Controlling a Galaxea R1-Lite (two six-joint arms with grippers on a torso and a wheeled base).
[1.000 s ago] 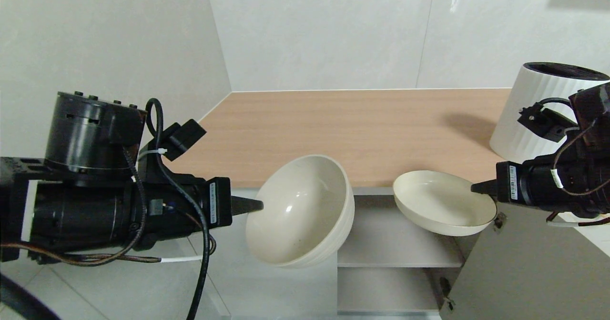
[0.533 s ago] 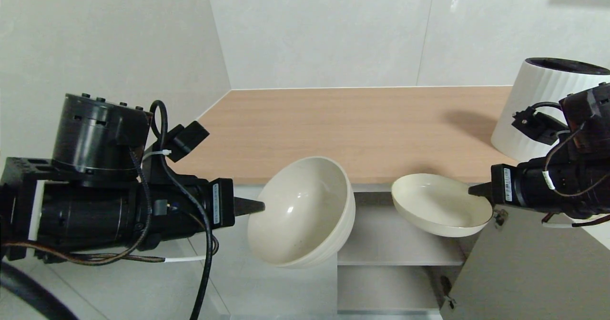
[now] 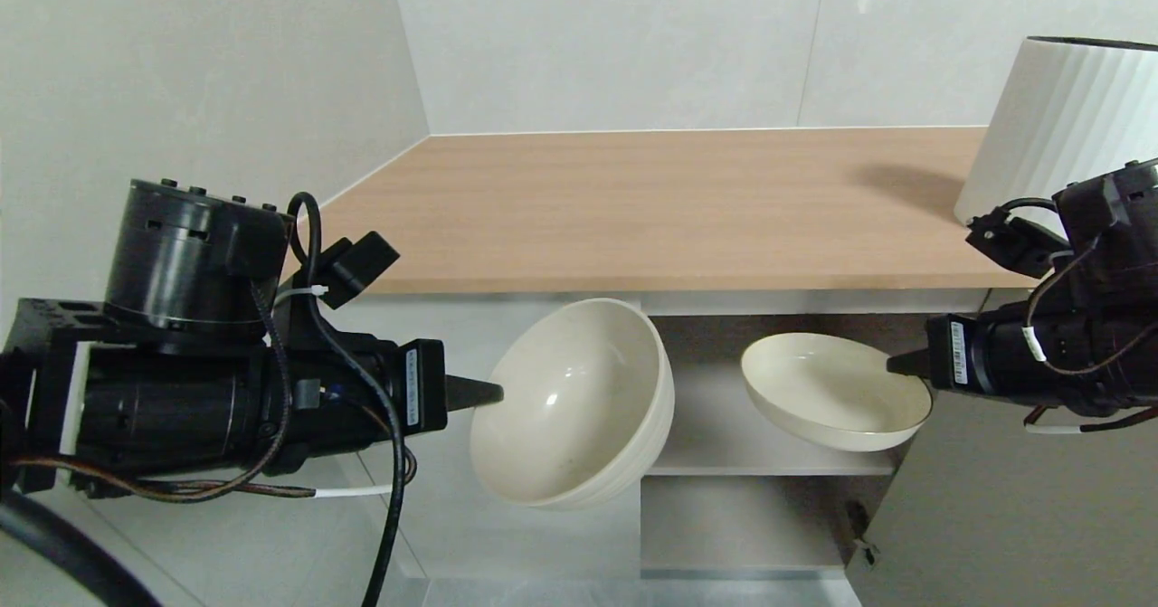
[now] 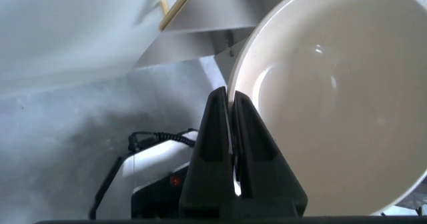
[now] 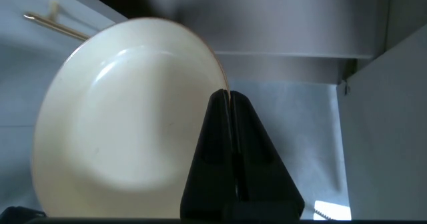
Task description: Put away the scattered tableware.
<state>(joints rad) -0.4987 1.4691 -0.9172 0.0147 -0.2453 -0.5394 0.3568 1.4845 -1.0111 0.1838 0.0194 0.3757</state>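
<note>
My left gripper point(image 3: 488, 393) is shut on the rim of a deep cream bowl point(image 3: 574, 402), held tilted in the air in front of the open cabinet point(image 3: 760, 458). In the left wrist view the fingers point(image 4: 217, 127) pinch that bowl's point(image 4: 333, 91) edge. My right gripper point(image 3: 897, 365) is shut on the rim of a shallow cream plate point(image 3: 832, 390), held nearly level before the cabinet's upper shelf. The right wrist view has its fingers point(image 5: 219, 127) clamped on the plate point(image 5: 127, 111).
A wooden countertop point(image 3: 669, 200) runs above the cabinet. A white ribbed container point(image 3: 1067, 118) stands on its right end. The cabinet door point(image 3: 1013, 516) hangs open at the lower right. Tiled walls close the back and left.
The head camera has dropped, so the countertop sits higher in view and more of the cabinet interior appears. Both grippers keep their hold; bowl and plate now sit below the counter edge.
</note>
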